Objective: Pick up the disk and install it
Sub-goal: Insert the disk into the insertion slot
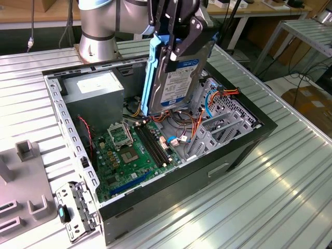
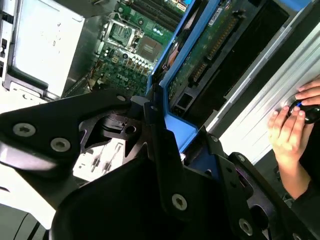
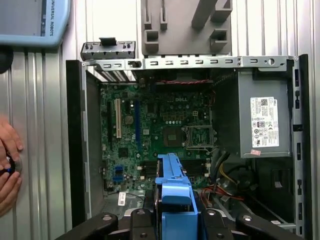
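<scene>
Black metal gripper (image 1: 179,47): fingers closed tight, pinching the upper end of the disk (image 1: 179,80), a flat silver-grey metal hard drive with bright blue plastic side rails. In both wrist views the blue tab sits clamped between the black linkages (image 2: 176,127) (image 3: 175,197).

Disk attitude: held on end and tilted, with its labelled face toward the exterior view's right. The second wrist view shows the green circuit-board underside. The disk is lifted clear of the table and hangs over the open interior of the black desktop computer case (image 1: 244,150), which lies on its side with the side panel off. The disk's lower edge is near the bundle of orange and red cables (image 1: 228,92). I cannot tell whether they touch.

Inside the case:
- A green motherboard (image 1: 129,150) covers the floor below the disk.
- A grey metal power supply box (image 1: 96,88) sits in the corner toward the exterior view's left.
- A perforated grey metal drive cage (image 1: 223,122) stands at the exterior view's right, just beside the disk.

Outside the case:
- The case rests on a ribbed aluminium table (image 1: 270,207).
- A small grey metal bracket (image 1: 75,212) lies on the table just beside the case corner.
- A grey moulded fixture block (image 1: 26,155) sits further to the exterior view's left.
- The arm's silver base (image 1: 98,31) stands behind the case.
- A person's hand (image 2: 287,130) rests on the table edge, well apart from the gripper.
</scene>
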`<state>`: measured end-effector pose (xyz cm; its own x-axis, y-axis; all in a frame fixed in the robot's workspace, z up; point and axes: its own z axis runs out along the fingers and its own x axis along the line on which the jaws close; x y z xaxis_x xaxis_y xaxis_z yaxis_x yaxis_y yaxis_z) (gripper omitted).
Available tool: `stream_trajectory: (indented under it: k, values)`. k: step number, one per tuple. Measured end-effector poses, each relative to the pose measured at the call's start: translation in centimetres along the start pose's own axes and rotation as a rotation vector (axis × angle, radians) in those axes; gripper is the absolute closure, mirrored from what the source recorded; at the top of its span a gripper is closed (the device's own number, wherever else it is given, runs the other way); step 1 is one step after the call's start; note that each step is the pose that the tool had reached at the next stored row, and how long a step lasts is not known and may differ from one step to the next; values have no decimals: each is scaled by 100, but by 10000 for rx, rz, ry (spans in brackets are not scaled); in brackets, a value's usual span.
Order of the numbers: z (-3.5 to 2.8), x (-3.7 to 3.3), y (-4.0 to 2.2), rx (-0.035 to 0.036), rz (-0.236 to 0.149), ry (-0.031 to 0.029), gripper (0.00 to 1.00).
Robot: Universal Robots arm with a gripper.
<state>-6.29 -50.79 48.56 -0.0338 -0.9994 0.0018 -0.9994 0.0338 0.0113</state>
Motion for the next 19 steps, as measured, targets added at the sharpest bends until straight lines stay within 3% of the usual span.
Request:
stream_trajectory:
  k: [9, 14, 19]
  values:
    - [14, 17, -370, -2, 0, 2, 63]
    - [25, 48, -447, -2, -1, 1, 63]
    - [37, 152, -513, -2, 0, -1, 63]
